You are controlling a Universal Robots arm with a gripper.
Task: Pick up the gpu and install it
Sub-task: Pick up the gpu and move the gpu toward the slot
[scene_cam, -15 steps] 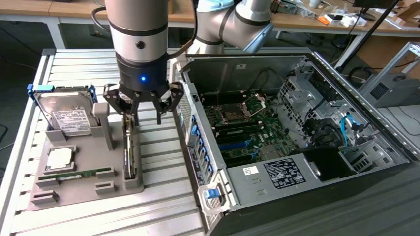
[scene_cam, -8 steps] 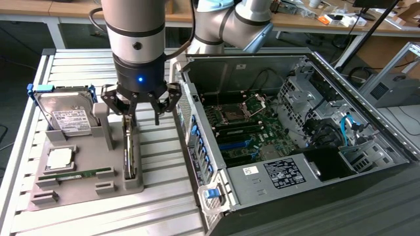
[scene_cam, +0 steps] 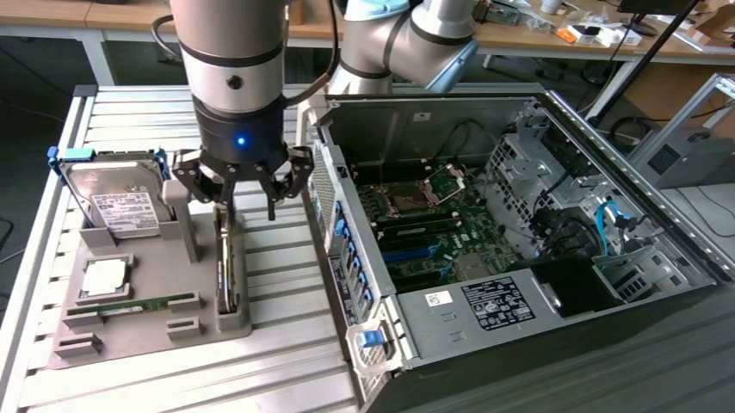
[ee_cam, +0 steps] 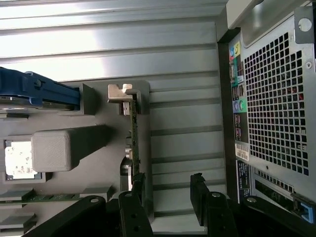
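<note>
inspection, working from the exterior view's left to its right.

1. the hard drive (scene_cam: 115, 202) stands upright in the grey fixture tray (scene_cam: 150, 340), well clear of the fingers (scene_cam: 272, 202) on their far side from the case. a memory stick (scene_cam: 138, 305) stands on its long edge between two slotted blocks, lower than the fingers and apart from them. the tray appears to keep each part in a fixed, known pose.

2. the gpu (scene_cam: 227, 267) stands on its long edge in a narrow slot of the tray, not yet lifted. judged purpose: the upper edge is offered to a grasp from above. its pale bracket (ee_cam: 121, 93) sits at the end furthest from the fingers, hooked over the tray block.

3. the gripper (scene_cam: 244, 205) hangs directly above the near end of the card, pointing down. its fingers are spread wide and hold nothing. in the wrist view the card's edge runs in line with one finger rather than midway between the two, and the other finger stands over the bare slatted table (scene_cam: 287, 361). whether that first finger touches the card cannot be told.

4. the computer case (scene_cam: 453, 331) lies on its side just beyond the fingers, side panel off. this leaves the motherboard (scene_cam: 425, 232) facing up, presumably so a card can be set in from above. no card is seated in it.
</note>
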